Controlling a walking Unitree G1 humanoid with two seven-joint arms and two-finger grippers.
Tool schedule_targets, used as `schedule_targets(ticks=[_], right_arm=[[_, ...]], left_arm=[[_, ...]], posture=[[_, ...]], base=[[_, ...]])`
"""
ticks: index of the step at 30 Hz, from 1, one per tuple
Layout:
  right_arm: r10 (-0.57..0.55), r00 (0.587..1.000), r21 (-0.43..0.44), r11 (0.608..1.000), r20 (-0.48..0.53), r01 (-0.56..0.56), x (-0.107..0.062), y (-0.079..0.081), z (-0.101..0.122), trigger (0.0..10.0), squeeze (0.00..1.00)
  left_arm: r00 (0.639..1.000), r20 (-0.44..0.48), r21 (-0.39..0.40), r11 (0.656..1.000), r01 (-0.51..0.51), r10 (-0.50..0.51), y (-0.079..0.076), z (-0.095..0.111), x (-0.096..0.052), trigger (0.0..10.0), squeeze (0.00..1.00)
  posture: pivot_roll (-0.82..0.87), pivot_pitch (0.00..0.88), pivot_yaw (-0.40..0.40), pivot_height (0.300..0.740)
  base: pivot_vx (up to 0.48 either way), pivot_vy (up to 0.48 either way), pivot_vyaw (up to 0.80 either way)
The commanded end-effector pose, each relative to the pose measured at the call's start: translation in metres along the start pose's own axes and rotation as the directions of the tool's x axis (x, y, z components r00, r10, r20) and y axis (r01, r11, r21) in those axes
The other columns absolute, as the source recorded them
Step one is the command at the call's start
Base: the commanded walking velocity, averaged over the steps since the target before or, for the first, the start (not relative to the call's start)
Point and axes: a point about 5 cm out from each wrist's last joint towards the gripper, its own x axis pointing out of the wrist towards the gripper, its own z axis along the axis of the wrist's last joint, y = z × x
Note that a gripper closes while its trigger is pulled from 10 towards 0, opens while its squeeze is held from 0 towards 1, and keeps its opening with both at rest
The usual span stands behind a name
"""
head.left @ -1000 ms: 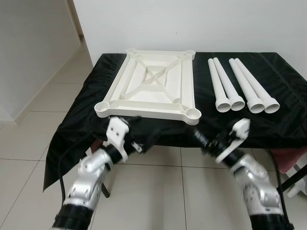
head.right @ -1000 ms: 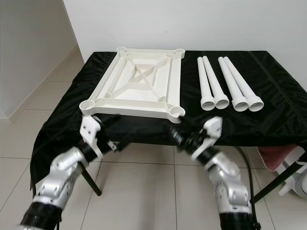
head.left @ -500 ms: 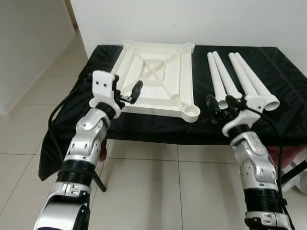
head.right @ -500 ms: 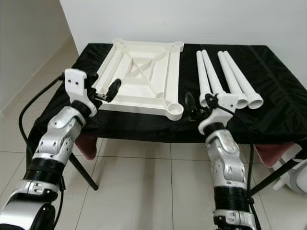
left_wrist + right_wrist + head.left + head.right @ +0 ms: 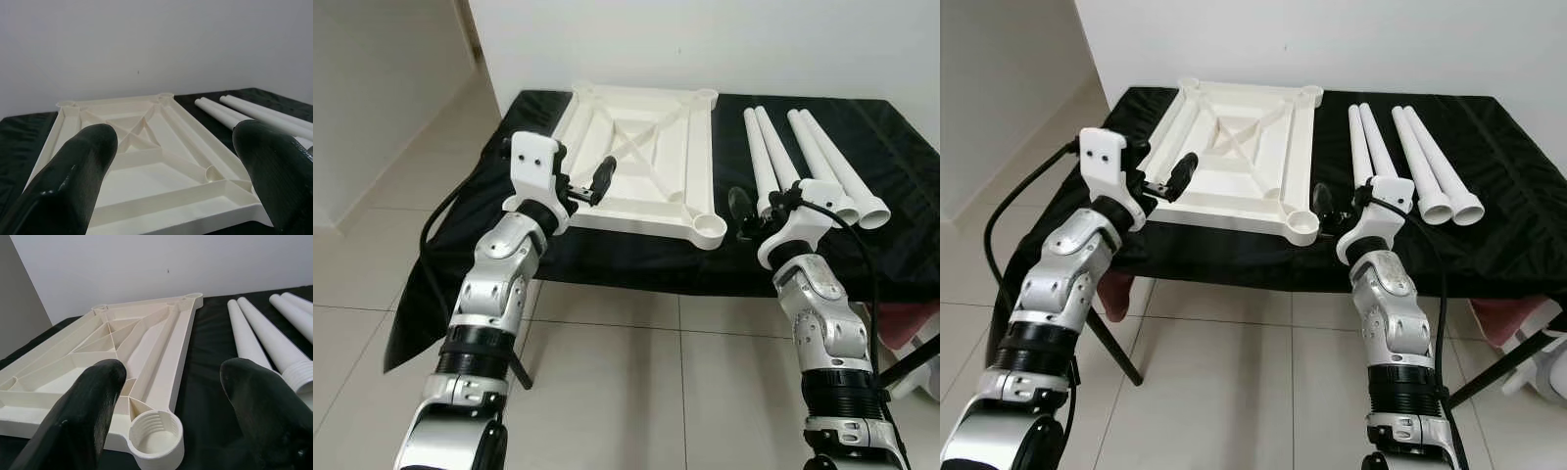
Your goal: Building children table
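Observation:
A white table top [image 5: 641,157] lies upside down on the black-clothed table, with a threaded socket [image 5: 155,433] at its near right corner. Several white legs [image 5: 808,162] lie side by side to its right. My left gripper [image 5: 589,186] hovers open over the top's near left corner, with nothing between its fingers [image 5: 93,147]. My right gripper [image 5: 759,211] stands open at the front edge, between the near right socket and the legs' threaded ends. Its fingers [image 5: 105,382] hold nothing.
The black cloth [image 5: 607,257] hangs over the table's front edge. Behind the table rises a white wall [image 5: 705,39], and grey tiled floor [image 5: 626,372] lies in front. A pink object [image 5: 901,323] sits under the table at the right.
The left gripper has risen higher above the table. The left gripper now reaches over the top's near left corner; the right stands by the near right socket.

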Motion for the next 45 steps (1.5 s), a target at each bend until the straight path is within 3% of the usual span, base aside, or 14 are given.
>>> schedule_targets(ticks=[1,3,6,9,13,17,22,24,30,37,45], right_arm=[[0.002,1.000,-0.014,1.000,0.020,-0.001,-0.002,0.004,0.003,10.0,0.00],[-0.041,0.999,-0.027,0.999,0.003,0.041,-0.006,0.001,0.003,10.0,0.00],[-0.068,0.998,-0.042,0.997,-0.009,0.067,-0.008,-0.002,0.002,10.0,0.00],[-0.081,0.997,-0.068,0.994,-0.005,0.080,-0.012,0.000,0.000,10.0,0.00],[-0.051,0.996,-0.049,0.998,-0.076,0.047,-0.029,0.007,-0.024,10.0,0.00],[-0.072,0.992,-0.050,0.996,-0.105,0.067,-0.038,0.005,-0.029,10.0,0.00],[-0.082,0.991,-0.077,0.994,-0.102,0.074,-0.043,0.004,-0.034,10.0,0.00],[-0.080,0.994,-0.120,0.990,-0.073,0.071,-0.048,0.007,-0.037,10.0,0.00],[-0.041,0.997,-0.128,0.991,-0.060,0.033,-0.052,0.014,-0.039,10.0,0.00],[-0.023,0.998,-0.144,0.989,-0.056,0.015,-0.054,0.013,-0.040,10.0,0.00],[0.015,1.000,-0.137,0.990,-0.009,-0.016,-0.043,0.015,-0.032,10.0,0.00]], left_arm=[[0.984,-0.008,0.026,0.984,-0.175,0.175,0.010,-0.001,-0.005,10.0,0.00],[0.977,-0.039,0.072,0.976,-0.205,0.208,0.012,-0.008,-0.011,10.0,0.00],[0.976,-0.059,0.080,0.975,-0.206,0.211,0.013,-0.012,-0.013,10.0,0.00],[0.980,-0.074,0.036,0.982,-0.183,0.185,0.010,-0.017,-0.016,10.0,0.00],[0.971,-0.147,0.018,0.982,-0.190,0.190,0.004,-0.047,-0.038,10.0,0.00],[0.959,-0.179,-0.035,0.973,-0.229,0.219,0.003,-0.054,-0.054,10.0,0.00],[0.955,-0.201,-0.041,0.972,-0.230,0.217,0.000,-0.061,-0.062,10.0,0.00],[0.953,-0.220,-0.026,0.976,-0.217,0.206,0.000,-0.064,-0.064,10.0,0.00],[0.950,-0.195,0.046,0.970,-0.239,0.244,0.011,-0.062,-0.065,10.0,0.00],[0.935,-0.181,0.034,0.952,-0.304,0.305,0.016,-0.059,-0.065,10.0,0.00],[0.934,-0.170,-0.007,0.948,-0.319,0.314,0.007,-0.057,-0.063,10.0,0.00]], posture=[[-0.13,0.004,0.085,0.740],[-0.12,0.000,0.081,0.740],[-0.12,0.000,0.081,0.740],[-0.11,0.005,0.076,0.740],[-0.11,0.008,0.076,0.740],[-0.12,0.009,0.089,0.740],[-0.11,0.014,0.095,0.740],[-0.11,0.013,0.088,0.740],[-0.11,0.005,0.075,0.740],[-0.11,0.014,0.081,0.740],[-0.10,0.021,0.058,0.740]], base=[[0.000,0.000,0.00],[0.000,0.000,0.00],[0.000,0.000,0.00],[0.000,0.000,0.00],[0.000,0.000,0.00],[0.000,0.000,0.00],[0.000,0.000,0.00],[0.000,0.000,0.00],[0.000,0.000,0.00],[0.000,0.000,0.00],[0.000,0.000,0.00]])
